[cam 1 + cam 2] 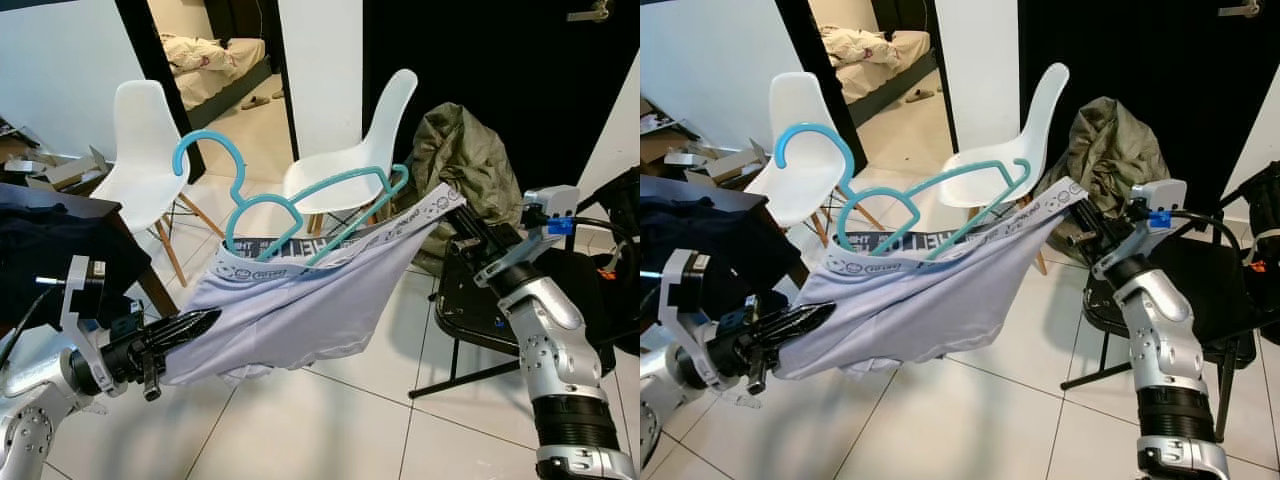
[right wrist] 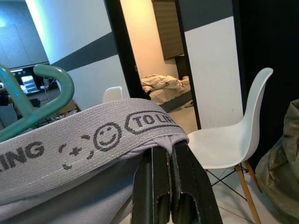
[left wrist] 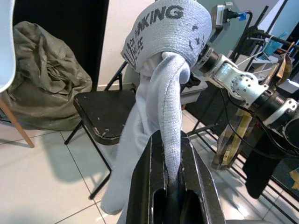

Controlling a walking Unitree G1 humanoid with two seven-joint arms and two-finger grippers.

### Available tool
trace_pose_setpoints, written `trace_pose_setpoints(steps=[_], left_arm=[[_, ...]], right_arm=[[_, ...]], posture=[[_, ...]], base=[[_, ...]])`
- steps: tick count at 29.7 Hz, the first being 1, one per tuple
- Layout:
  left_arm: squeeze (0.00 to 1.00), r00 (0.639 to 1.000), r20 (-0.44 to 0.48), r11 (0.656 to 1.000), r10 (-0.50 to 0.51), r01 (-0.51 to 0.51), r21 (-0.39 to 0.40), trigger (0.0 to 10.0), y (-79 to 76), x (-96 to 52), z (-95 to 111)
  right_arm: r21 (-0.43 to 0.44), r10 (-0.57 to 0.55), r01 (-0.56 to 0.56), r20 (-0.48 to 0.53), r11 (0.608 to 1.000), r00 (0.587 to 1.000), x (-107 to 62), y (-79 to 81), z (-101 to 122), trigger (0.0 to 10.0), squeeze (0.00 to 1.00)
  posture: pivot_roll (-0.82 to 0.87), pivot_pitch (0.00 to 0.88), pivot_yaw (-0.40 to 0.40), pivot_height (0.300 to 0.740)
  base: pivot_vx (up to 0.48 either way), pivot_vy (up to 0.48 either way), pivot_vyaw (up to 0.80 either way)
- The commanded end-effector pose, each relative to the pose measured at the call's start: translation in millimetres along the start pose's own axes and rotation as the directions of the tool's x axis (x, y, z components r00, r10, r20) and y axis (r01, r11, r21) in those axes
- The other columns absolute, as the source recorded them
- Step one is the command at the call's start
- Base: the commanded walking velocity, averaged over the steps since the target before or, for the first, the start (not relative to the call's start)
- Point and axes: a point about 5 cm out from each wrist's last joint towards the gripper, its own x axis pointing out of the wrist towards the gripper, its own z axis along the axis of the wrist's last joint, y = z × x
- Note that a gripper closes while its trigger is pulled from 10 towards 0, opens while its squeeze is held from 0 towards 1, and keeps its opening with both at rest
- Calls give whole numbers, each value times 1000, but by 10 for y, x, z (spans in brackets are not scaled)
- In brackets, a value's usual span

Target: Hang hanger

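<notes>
Hanger [image 1: 300, 205] partly inside underwear [image 1: 300, 300] — stretched between both fingers.

Hanger [image 1: 300, 205]: smooth teal plastic, slight sheen. Underwear [image 1: 300, 300]: soft matt pale-grey knit cloth; ribbed woven waistband [image 2: 88, 140] with dark printed lettering. Left gripper [image 1: 200, 325] and right gripper [image 1: 460, 215]: black matt fingers on brushed silver metal arms, each pinching the cloth. 2 chairs [image 1: 150, 150]: glossy white plastic shells, wooden legs. Floor [image 1: 330, 420]: glossy pale tile.
</notes>
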Motion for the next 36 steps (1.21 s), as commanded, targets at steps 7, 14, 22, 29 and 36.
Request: trace_pose_setpoints(steps=[7,14,22,29,36], left_arm=[[0,998,-42,998,-46,45,-33,10000,-92,17,-67],[0,995,-58,996,-76,73,-52,10000,-142,39,-120],[0,996,-61,997,-65,62,-47,10000,-148,51,-139],[0,997,-59,998,-53,51,-37,10000,-143,55,-132],[0,1000,-18,1000,-24,24,8,10000,-106,44,23]], right_arm=[[4,-12,12,67,1000,998,14,-82,157,0,0],[-3,12,-12,81,1000,997,37,-76,209,0,0],[6,127,-129,134,992,983,53,4,380,0,0],[-24,235,-234,92,972,968,13,70,386,0,0],[-49,235,-235,-4,971,972,-101,-30,258,0,0]], posture=[[18,58,83,740],[18,54,83,740],[14,58,82,740],[14,60,79,740],[23,64,76,740]], base=[[0,0,0],[0,0,0],[0,0,0],[0,0,0],[0,0,0]])
